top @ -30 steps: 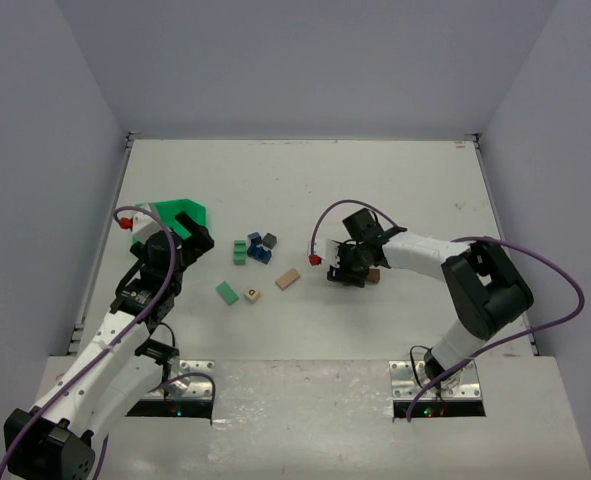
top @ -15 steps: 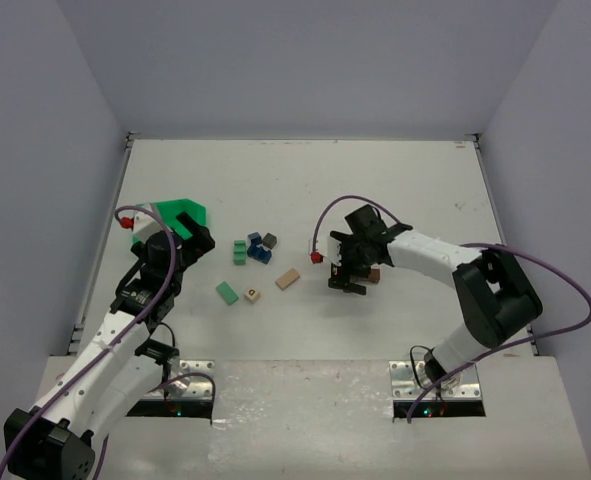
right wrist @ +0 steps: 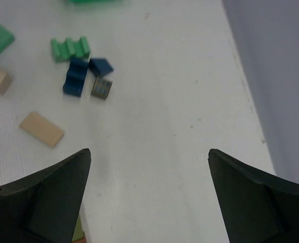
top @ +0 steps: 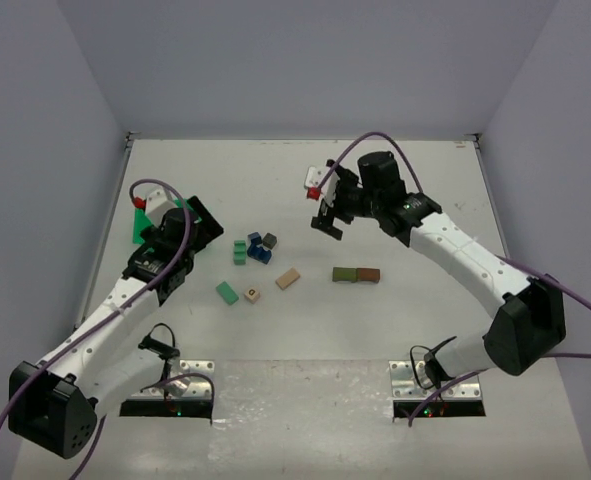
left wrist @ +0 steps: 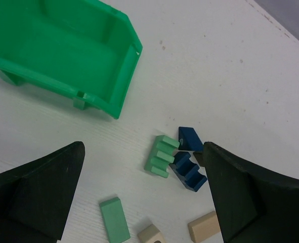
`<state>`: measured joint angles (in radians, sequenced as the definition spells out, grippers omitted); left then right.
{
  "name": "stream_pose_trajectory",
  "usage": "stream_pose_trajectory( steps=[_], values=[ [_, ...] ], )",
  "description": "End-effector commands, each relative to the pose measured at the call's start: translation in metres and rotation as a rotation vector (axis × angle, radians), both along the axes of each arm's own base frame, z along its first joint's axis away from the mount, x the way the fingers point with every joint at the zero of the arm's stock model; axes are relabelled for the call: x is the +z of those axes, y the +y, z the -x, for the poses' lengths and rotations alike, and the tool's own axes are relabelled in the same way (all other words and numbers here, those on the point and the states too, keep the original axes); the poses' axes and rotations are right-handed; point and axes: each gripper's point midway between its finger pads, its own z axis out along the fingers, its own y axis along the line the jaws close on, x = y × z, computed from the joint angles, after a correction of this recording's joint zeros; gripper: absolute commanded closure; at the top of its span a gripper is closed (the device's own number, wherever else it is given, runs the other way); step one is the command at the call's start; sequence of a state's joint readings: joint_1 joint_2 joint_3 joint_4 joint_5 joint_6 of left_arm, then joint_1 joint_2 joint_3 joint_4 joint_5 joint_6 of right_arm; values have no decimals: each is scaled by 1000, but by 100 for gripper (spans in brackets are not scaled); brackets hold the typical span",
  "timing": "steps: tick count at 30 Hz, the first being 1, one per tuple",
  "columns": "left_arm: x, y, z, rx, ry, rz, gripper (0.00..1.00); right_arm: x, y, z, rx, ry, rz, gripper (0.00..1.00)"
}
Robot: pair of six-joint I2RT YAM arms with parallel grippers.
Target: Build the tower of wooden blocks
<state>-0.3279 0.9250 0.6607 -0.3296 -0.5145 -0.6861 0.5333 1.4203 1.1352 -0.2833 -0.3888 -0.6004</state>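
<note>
- Tower (top: 356,274): so far only a green bar and a brown bar, lying end to end on the counter (top: 415,190), long axis left to right in the top view.
- Right end effector (top: 327,224): wide open, empty, raised beyond the tower and slightly to its left; this was the nearer arm.
- Left end effector (top: 203,228): wide open, empty, well apart from the tower.
- Loose blocks (top: 258,250): between the two arms, left of the tower; probably the next pick.
</note>
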Motion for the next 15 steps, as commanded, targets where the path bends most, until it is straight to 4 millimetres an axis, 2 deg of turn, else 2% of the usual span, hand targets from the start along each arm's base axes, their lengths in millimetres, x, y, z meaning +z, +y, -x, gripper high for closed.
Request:
stream_pose_trajectory(
  steps=[1, 2, 3, 6, 7, 9, 11, 12, 15],
  values=[
    [19, -17, -10, 7, -35, -11, 0, 103, 10, -47, -265, -85, -290, 1],
    [16, -20, -12, 2, -24, -24, 0, 108, 3, -54, -376, -33, -341, 1],
    [13, -22, -12, -1, -14, -41, 0, 102, -9, -59, -495, 9, -353, 1],
    [-3, -26, -11, -7, 33, -97, 0, 60, -45, -50, -787, 151, -401, 1],
    [-7, -26, -11, -11, 43, -107, 0, 34, -49, -40, -809, 203, -373, 1],
    [-16, -28, -10, -21, 61, -124, 0, 11, -46, -16, -783, 297, -387, 1],
    [-22, -33, -9, -45, 70, -122, 0, -23, -48, 5, -766, 378, -348, 1],
    [-22, -36, -10, -63, 63, -121, 0, -35, -49, 14, -755, 402, -332, 1],
    [-25, -55, -15, -152, 40, -93, 0, -53, -52, 29, -731, 437, -299, 1]
  ],
)
